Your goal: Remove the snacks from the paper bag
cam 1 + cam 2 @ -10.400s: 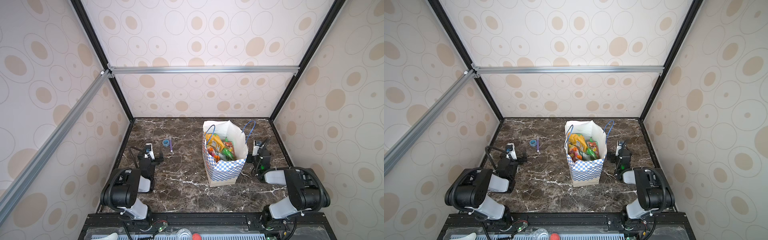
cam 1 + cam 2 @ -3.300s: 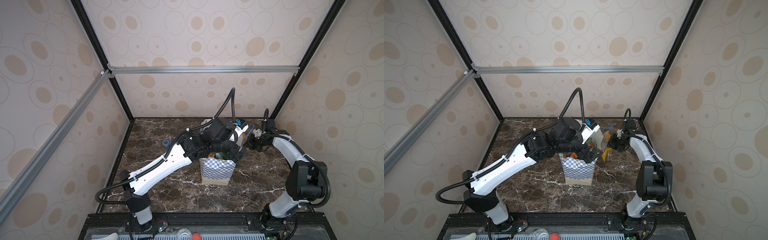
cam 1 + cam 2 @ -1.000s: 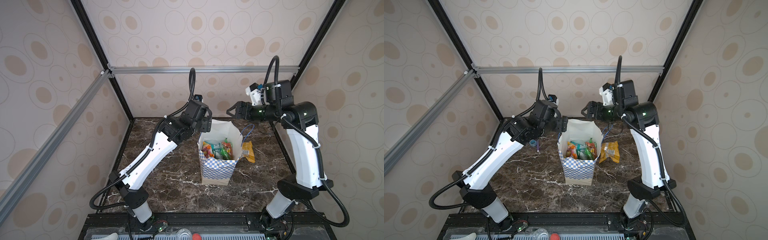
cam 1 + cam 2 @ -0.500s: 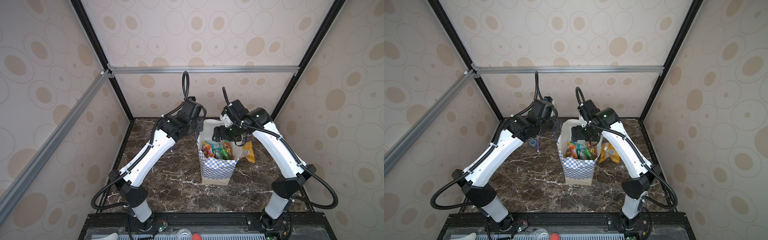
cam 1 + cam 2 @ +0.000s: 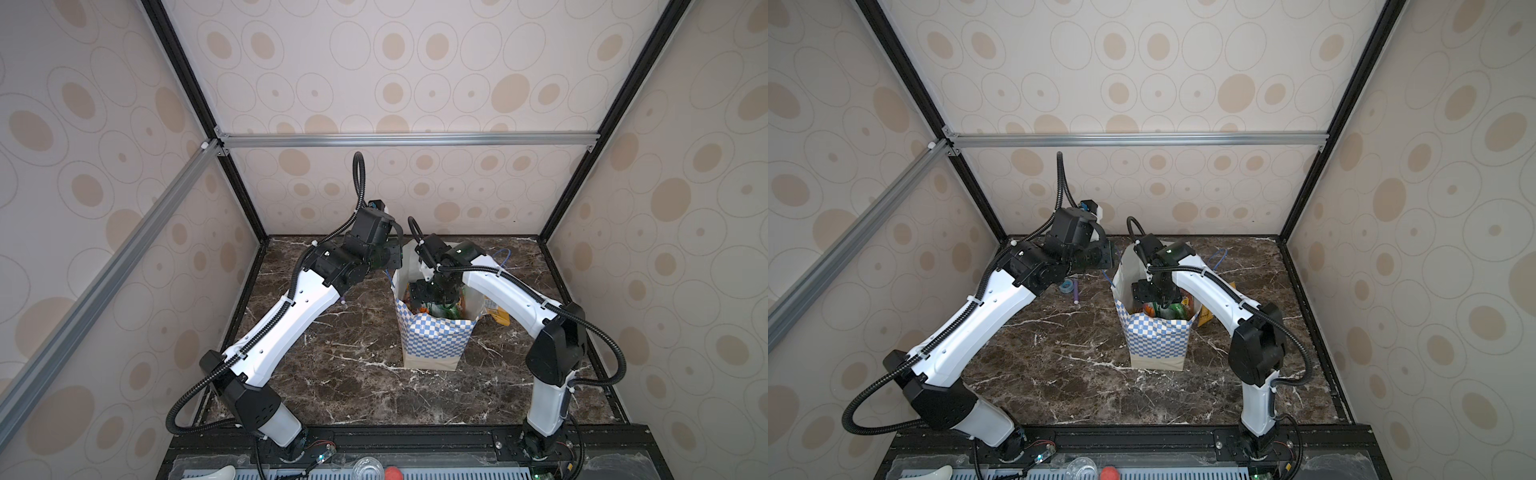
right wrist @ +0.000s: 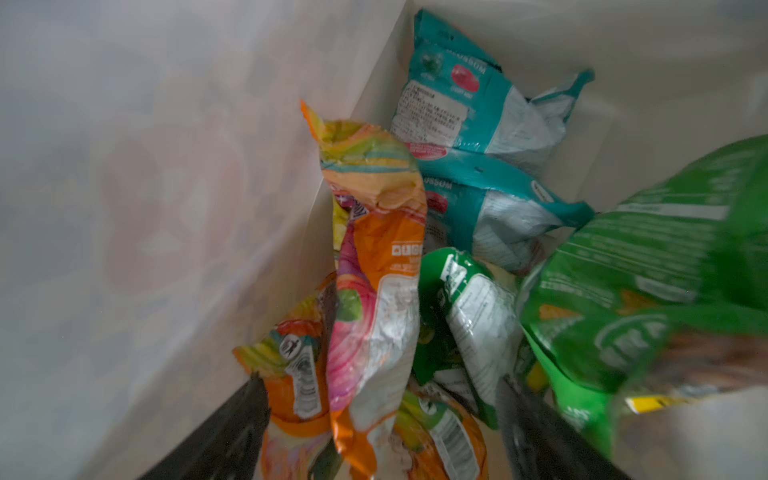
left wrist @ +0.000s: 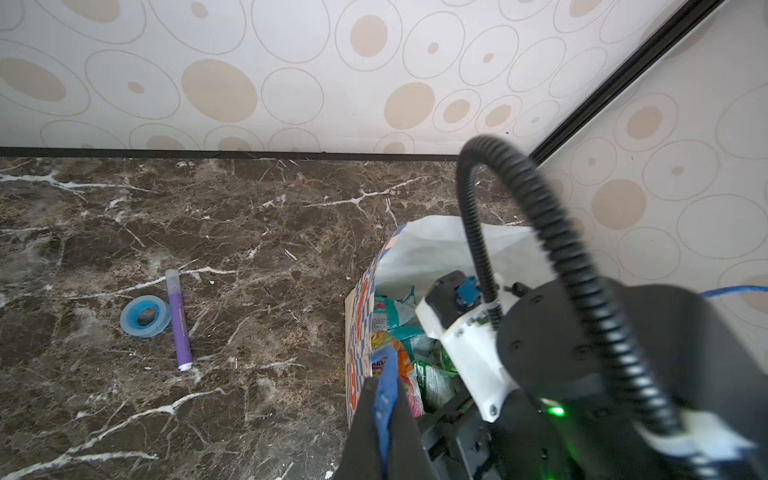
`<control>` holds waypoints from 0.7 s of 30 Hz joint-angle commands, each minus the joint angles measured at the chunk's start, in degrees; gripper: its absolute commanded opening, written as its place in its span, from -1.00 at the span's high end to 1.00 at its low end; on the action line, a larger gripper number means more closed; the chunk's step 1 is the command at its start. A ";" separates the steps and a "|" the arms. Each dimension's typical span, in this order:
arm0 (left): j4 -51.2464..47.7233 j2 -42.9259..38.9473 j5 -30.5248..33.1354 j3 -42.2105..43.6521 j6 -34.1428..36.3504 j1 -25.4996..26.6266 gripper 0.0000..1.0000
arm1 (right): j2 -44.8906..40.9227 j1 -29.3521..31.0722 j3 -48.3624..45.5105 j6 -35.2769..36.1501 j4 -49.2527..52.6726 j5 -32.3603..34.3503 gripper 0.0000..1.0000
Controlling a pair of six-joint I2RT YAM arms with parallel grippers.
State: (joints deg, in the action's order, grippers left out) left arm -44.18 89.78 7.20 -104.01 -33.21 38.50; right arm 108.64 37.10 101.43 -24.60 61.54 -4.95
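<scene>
The left tool (image 7: 384, 395) pinches the blue handle (image 7: 384, 368) of the paper bag (image 5: 432, 340), which stands just right of the middle of the table (image 5: 353, 374). The right tool (image 6: 380, 380), spread wide, straddles an orange packet (image 6: 374, 291) among the snacks (image 6: 469, 316) inside. Teal packets (image 6: 465, 104) read "OSSOM". A second ago the left tool was open, the right above the bag.

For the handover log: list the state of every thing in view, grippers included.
paper bag: upright, mouth open.
snacks: piled inside the bag, none gripped.
yellow packet: out, lying beside the bag.
left gripper: shut on the blue handle.
right gripper: open, inside the bag.
tape roll: lying flat.
purple pen: lying beside the tape roll.
</scene>
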 commanded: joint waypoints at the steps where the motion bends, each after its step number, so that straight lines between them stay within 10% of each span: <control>1: 2.65 -0.60 -1.10 -0.23 -1.46 -0.70 1.00 | 0.95 0.39 -3.50 -0.71 -5.57 -0.94 -0.78; 12: 1.32 3.01 -2.30 -5.45 -0.46 -0.83 1.00 | 3.95 0.36 -14.85 -2.57 -15.35 -3.46 -0.67; 21: 0.46 4.35 -2.45 -7.17 0.15 -1.46 1.00 | 2.81 0.35 -14.45 -1.73 -15.75 -3.14 0.50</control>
State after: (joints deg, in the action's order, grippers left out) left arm -43.03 94.06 4.60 -108.16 -33.61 37.91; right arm 110.67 37.04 88.09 -26.28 44.97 -7.49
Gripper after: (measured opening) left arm 0.047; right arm 0.280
